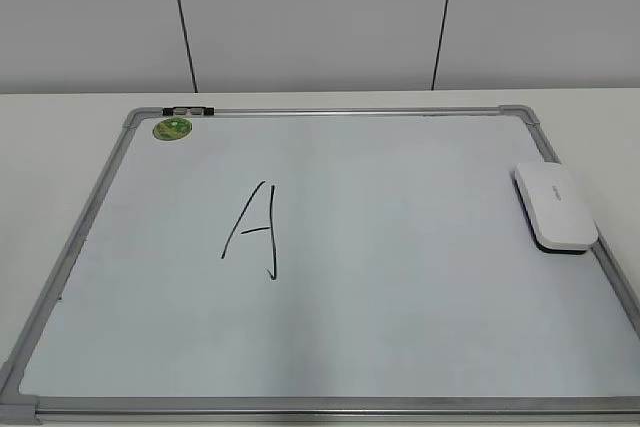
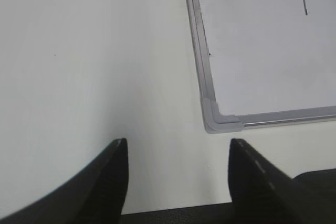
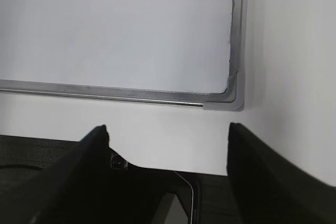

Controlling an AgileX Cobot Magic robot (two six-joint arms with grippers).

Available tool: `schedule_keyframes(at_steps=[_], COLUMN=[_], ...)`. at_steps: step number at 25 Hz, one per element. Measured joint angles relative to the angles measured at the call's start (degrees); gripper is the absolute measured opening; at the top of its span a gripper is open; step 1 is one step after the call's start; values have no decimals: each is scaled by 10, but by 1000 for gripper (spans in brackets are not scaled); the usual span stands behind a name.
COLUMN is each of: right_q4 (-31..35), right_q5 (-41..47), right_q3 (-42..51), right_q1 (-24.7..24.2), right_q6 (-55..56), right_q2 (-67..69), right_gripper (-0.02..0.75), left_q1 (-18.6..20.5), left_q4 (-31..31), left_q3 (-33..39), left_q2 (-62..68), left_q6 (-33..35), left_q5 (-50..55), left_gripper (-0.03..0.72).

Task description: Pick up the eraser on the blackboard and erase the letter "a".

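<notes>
White tabletop, pale panelled wall behind with two dark vertical seams. Large white dry-erase whiteboard with silver-grey metal frame and grey plastic corners [image 1: 300, 327] lies flat on it; round green sticker [image 1: 172, 128] near the far left corner.

White smooth rounded-rectangular plastic eraser with thin dark underside [image 1: 555, 206] rests on the board's right edge, long axis running roughly away from the camera, partly over the frame. Judged light, rigid, slick-shelled; best taken across the short sides near mid-length so the felt stays flat to the board.

Left gripper [image 2: 177, 153]: jaws spread wide, nothing between them, over bare table just beside the near left board corner. Right gripper [image 3: 167, 136]: likewise wide open and empty, near the near right corner.

Only a tall black capital "A" [image 1: 256, 230] is legible on the board. The small letter "a" cannot be found in any view. Neither arm appears in the exterior view. Right wrist view shows just a dark sliver at top, probably the eraser's end. Grey lettering on the eraser is too small to read.
</notes>
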Motion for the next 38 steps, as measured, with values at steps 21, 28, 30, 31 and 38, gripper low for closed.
schedule_keyframes(at_steps=[21,28,30,31,38], right_q4=[-52,-52,-53,-53,-53], right_q5=[5,3,3,4,4], right_q3=[106,108,112,112,112], right_q1=[26,26,26,26,26], right_q6=[-2,-4,-4,-4,-4], right_q2=[-128,-145,-145,-145,-145], right_gripper=[519,519,519,519,519], left_q1=[-9,-12,-12,-12,-12], left_q4=[0,0,0,0,0], left_q3=[66,66,66,66,66], left_q2=[-133,-133,-133,-133,-133], left_q6=[-1,-1,-1,-1,-1], left_q5=[-11,-12,-12,-12,-12], left_gripper=[423,419,410,405,389])
